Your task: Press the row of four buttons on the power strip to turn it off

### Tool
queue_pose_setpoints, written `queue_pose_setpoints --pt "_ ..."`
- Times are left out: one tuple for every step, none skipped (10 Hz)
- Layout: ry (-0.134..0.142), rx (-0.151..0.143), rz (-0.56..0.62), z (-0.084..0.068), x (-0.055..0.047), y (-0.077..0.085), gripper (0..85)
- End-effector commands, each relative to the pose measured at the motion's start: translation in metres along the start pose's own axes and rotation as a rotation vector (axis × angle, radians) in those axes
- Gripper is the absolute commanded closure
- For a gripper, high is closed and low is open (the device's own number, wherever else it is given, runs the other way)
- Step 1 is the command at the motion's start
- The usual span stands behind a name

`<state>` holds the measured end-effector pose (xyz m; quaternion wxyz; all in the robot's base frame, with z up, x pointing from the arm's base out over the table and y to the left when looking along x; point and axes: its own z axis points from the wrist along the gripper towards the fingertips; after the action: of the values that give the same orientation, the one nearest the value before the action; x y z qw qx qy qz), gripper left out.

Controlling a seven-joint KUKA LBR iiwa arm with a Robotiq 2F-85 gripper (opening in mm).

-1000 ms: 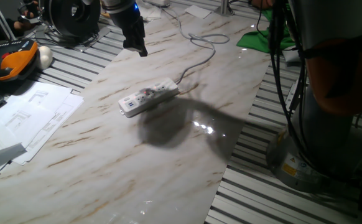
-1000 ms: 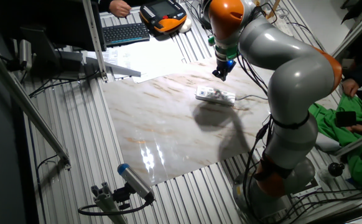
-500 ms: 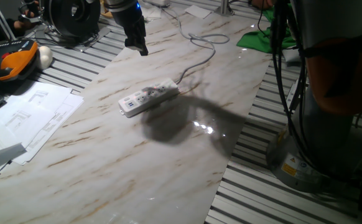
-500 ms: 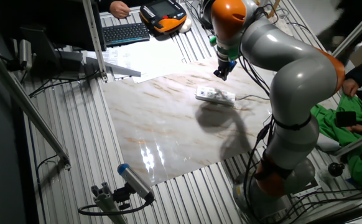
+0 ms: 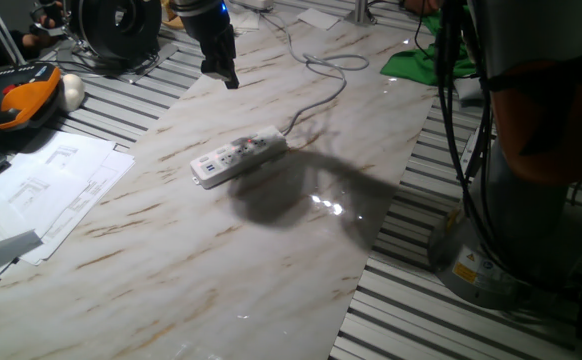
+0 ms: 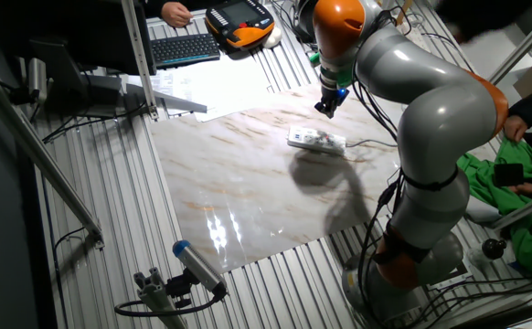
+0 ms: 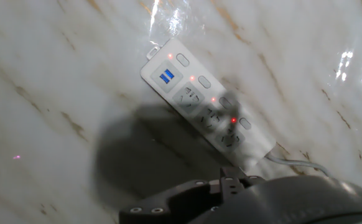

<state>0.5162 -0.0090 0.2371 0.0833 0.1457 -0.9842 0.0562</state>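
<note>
While the tool (image 5: 219, 68) hangs high almost directly above the power strip (image 5: 238, 156), it is shut; the buttons (image 7: 211, 87) are small, so a slightly skewed descent could hit a socket instead.

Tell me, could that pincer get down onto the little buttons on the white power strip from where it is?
Probably yes. The pincer hangs in the air above the power strip, and nothing lies between them. In the hand view the buttons are uncovered along the strip's top face.
</note>
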Motion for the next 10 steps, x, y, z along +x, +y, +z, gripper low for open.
queue_pose_setpoints --pt "0.001 0.0 0.002 0.0 -0.0001 -0.0001 85.0" --pt "0.002 0.001 0.011 0.0 -0.0001 -0.0001 85.0" --pt "-0.005 0.001 0.017 0.0 -0.0001 -0.0001 85.0" --pt "-0.007 -0.036 0.037 0.0 -0.0001 -0.0001 85.0" --pt "0.005 -0.06 0.049 0.0 -0.0001 -0.0001 85.0" --pt "0.02 -0.062 0.078 0.0 -0.0001 -0.0001 85.0" --pt "0.016 -0.051 0.104 0.0 -0.0001 -0.0001 85.0" --pt "0.019 -0.036 0.119 0.0 -0.0001 -0.0001 85.0" --pt "0.027 -0.033 0.134 0.0 -0.0001 -0.0001 85.0" --pt "0.029 -0.03 0.156 0.0 -0.0001 -0.0001 85.0"
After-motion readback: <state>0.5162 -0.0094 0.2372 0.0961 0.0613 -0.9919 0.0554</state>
